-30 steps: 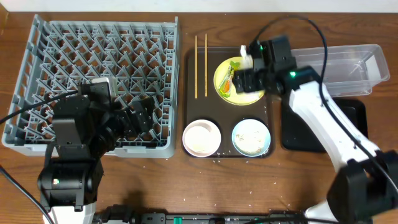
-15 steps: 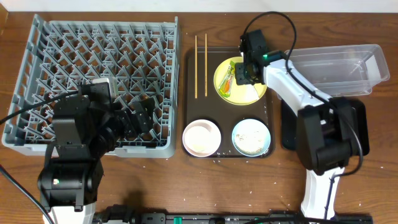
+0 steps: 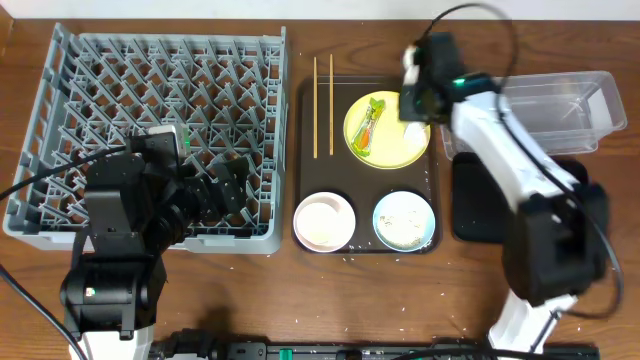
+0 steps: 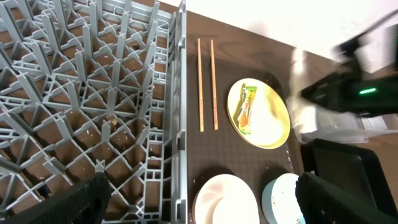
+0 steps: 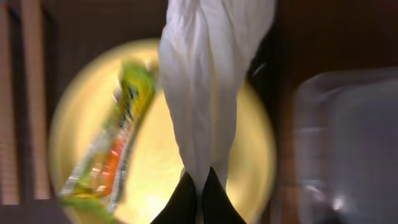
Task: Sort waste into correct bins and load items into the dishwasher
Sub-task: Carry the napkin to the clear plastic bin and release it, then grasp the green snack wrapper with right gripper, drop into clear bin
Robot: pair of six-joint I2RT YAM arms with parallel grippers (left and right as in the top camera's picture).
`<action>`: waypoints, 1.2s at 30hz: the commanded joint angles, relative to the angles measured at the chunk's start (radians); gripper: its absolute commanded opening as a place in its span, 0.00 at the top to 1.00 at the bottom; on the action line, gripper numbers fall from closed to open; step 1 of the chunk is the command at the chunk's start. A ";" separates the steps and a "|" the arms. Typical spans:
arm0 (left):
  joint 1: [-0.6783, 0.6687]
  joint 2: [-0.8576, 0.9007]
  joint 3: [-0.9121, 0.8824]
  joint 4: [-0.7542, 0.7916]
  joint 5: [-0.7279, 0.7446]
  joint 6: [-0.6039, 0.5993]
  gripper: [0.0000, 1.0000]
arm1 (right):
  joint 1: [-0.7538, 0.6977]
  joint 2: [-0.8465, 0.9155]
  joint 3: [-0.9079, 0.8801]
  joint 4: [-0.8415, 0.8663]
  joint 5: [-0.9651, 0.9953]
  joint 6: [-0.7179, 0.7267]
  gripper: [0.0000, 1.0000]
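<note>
My right gripper (image 5: 199,198) is shut on a crumpled white napkin (image 5: 211,81), which hangs over the right side of the yellow plate (image 5: 155,168). From overhead the right gripper (image 3: 414,108) holds the napkin (image 3: 415,131) at the plate's (image 3: 385,140) right edge. A green-yellow wrapper (image 3: 368,127) lies on the plate. Two chopsticks (image 3: 323,105), a white bowl (image 3: 323,222) and a light blue bowl (image 3: 405,220) with crumbs sit on the brown tray (image 3: 365,170). My left gripper (image 4: 208,205) stands open above the grey dish rack's (image 3: 150,110) right edge.
A clear tub (image 3: 560,105) stands at the right back, just beside the plate. A shallow black tray (image 3: 475,205) lies in front of it, partly under my right arm. Crumbs are scattered on the wooden table along the brown tray's front.
The right gripper has shut on the napkin and lifted it, moving right towards the plate's edge. The right arm has swung. The left arm has not moved.
</note>
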 commanded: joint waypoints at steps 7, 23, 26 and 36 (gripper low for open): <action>-0.003 -0.002 0.019 -0.002 0.014 0.013 0.04 | -0.286 -0.082 0.006 -0.096 0.064 0.482 0.99; -0.003 -0.002 0.019 -0.002 0.014 0.013 0.04 | -0.241 -0.137 0.007 0.040 -0.251 0.212 0.52; -0.003 -0.002 0.019 -0.002 0.014 0.013 0.04 | -0.108 -0.132 0.006 0.053 -0.323 -0.044 0.50; -0.003 -0.002 0.019 -0.072 0.014 0.013 0.04 | 0.184 0.175 0.003 0.185 0.082 0.205 0.48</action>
